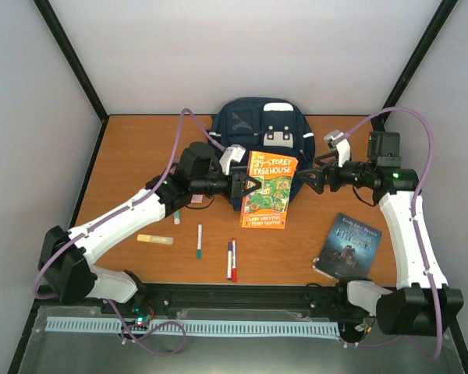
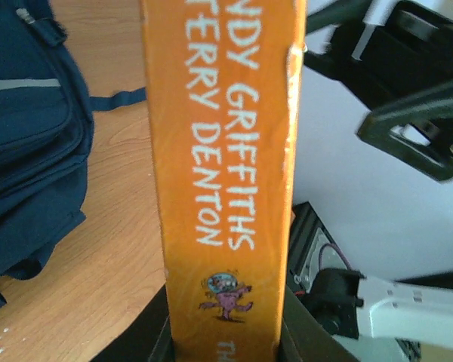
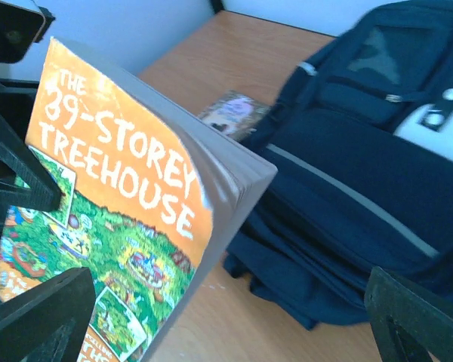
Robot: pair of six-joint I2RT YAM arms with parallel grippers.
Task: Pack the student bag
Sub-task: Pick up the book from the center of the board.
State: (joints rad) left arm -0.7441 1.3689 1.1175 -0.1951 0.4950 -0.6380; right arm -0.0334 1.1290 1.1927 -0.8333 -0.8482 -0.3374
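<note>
Nearest, slim coloured pens (image 1: 232, 261) and a dark paperback (image 1: 347, 245) lie on the wooden table (image 1: 140, 148). Above it the left gripper (image 1: 248, 187) pinches the orange paperback book (image 1: 269, 191) by its spine edge alone; the right gripper (image 1: 306, 181) stands wide open, empty, just beside it. That one-sided hold may let the book sag or slip. Farthest, the navy fabric student bag (image 1: 253, 128) lies at the table's far edge with no open mouth showing, a likely snag

The orange book (image 3: 113, 211) carries "THE 39-STOREY TREEHOUSE" in white on its cover. Its narrow side in the left wrist view reads "NDY GRIFFITHS" and "TERRY DENTON". The title on the dark book (image 1: 347, 245) is too small to read.
</note>
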